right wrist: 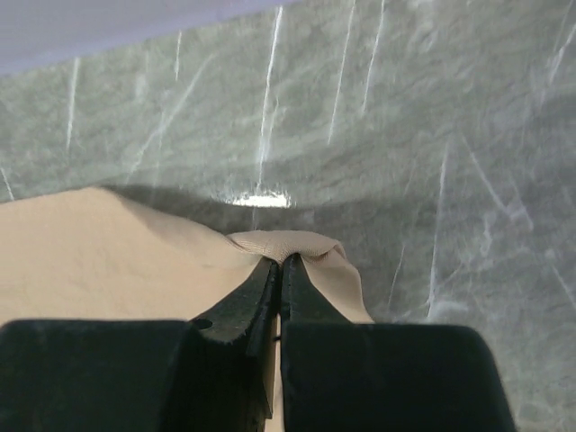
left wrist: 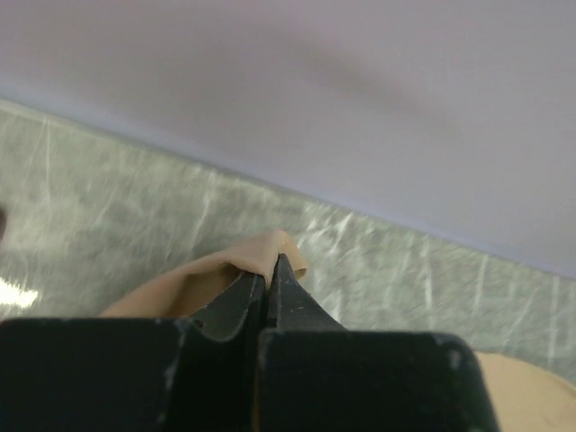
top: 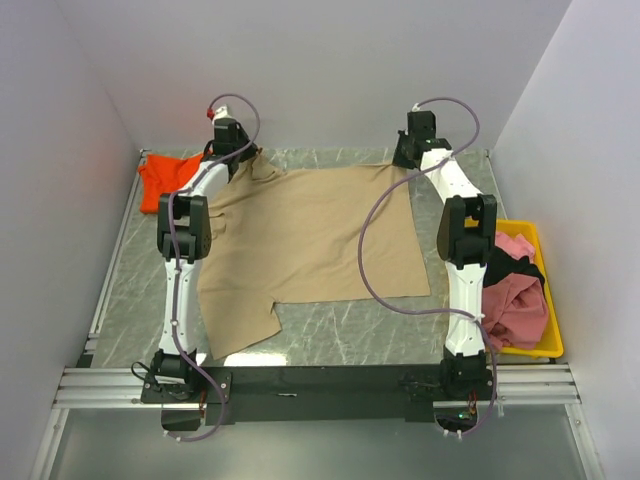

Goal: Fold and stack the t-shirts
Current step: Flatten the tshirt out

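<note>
A large tan-beige t-shirt (top: 310, 240) lies spread over the middle of the grey table. My left gripper (top: 243, 152) is at its far left corner, shut on a pinch of the tan cloth (left wrist: 270, 247). My right gripper (top: 407, 160) is at the far right corner, shut on a fold of the same shirt (right wrist: 288, 245). An orange-red t-shirt (top: 160, 178) lies crumpled at the far left by the wall. Pink (top: 518, 305) and dark (top: 515, 265) shirts sit heaped in the yellow tray.
The yellow tray (top: 550, 300) stands at the right edge of the table beside the right arm. White walls close in the back and both sides. A metal rail (top: 320, 380) runs along the near edge at the arm bases.
</note>
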You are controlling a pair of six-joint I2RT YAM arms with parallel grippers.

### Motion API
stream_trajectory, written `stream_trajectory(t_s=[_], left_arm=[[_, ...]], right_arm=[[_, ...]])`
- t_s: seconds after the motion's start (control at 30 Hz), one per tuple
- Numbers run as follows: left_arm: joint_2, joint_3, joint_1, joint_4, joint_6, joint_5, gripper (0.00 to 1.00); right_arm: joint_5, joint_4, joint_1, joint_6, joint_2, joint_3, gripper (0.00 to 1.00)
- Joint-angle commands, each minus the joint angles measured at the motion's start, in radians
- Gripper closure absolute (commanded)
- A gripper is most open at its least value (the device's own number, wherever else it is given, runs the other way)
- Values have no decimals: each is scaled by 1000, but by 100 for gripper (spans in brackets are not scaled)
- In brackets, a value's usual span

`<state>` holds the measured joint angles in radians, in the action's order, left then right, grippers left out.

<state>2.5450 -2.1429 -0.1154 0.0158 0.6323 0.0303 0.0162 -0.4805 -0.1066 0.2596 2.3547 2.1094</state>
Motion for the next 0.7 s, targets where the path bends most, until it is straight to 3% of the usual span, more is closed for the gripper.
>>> stream_trajectory(t_s=[0.0, 0.23, 0.67], left_arm=[[-41, -46, 5, -131, 9, 11, 99], [-178, 144, 5, -264, 59, -55, 99], [-89, 31, 3, -339, 110, -142, 99]], right_arm=[[-4, 56, 21, -16, -15, 61, 100], [48, 26, 64, -8, -72, 2, 100], [5, 61, 90, -86, -32, 38, 100]])
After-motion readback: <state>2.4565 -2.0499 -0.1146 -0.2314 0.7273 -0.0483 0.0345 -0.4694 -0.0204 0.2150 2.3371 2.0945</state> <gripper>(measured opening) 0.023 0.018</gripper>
